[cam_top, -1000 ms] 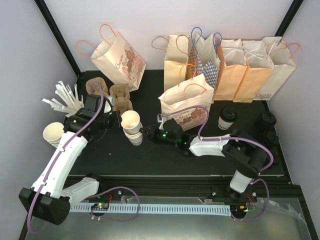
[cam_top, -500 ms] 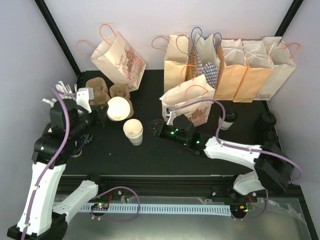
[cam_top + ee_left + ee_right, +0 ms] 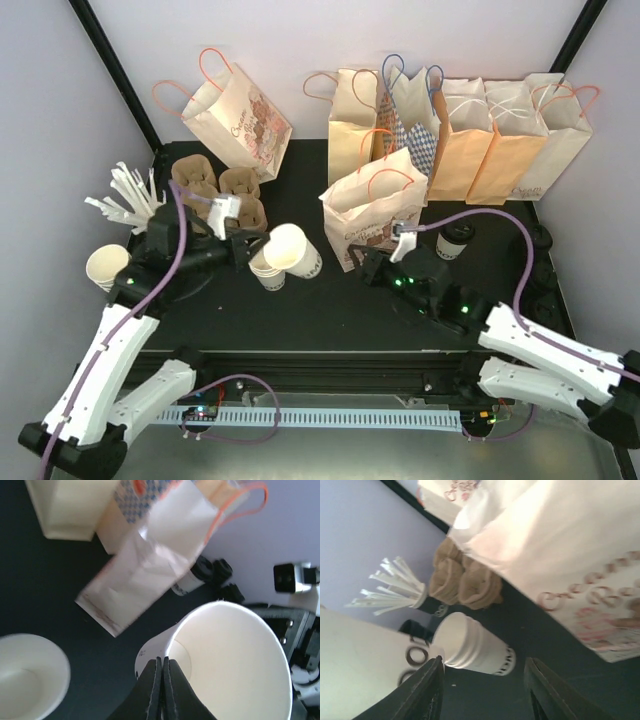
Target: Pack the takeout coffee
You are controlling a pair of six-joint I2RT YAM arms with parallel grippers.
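Observation:
The takeout coffee (image 3: pixel 455 238), a small white cup with a black lid, stands right of the nearest paper bag (image 3: pixel 372 208); it also shows in the left wrist view (image 3: pixel 194 576). My left gripper (image 3: pixel 255 250) (image 3: pixel 162 661) is shut on the rim of a lidless white cup (image 3: pixel 293 250) (image 3: pixel 235 670), held tilted above the stack of lidless cups (image 3: pixel 265 272). My right gripper (image 3: pixel 363 263) (image 3: pixel 485 680) is open and empty, low over the mat in front of the bag, facing the stack (image 3: pixel 470 645).
A row of paper bags (image 3: pixel 460 130) stands at the back and one tilted bag (image 3: pixel 240 110) at back left. Brown cup carriers (image 3: pixel 215 185), white stirrers (image 3: pixel 130 195) and a stack of cups are on the left. Loose black lids (image 3: pixel 540 240) lie at the right edge.
My left gripper has lifted one lidless cup off the stack and carried it right. My right gripper has drawn back from the stack to the right, toward the near bag.

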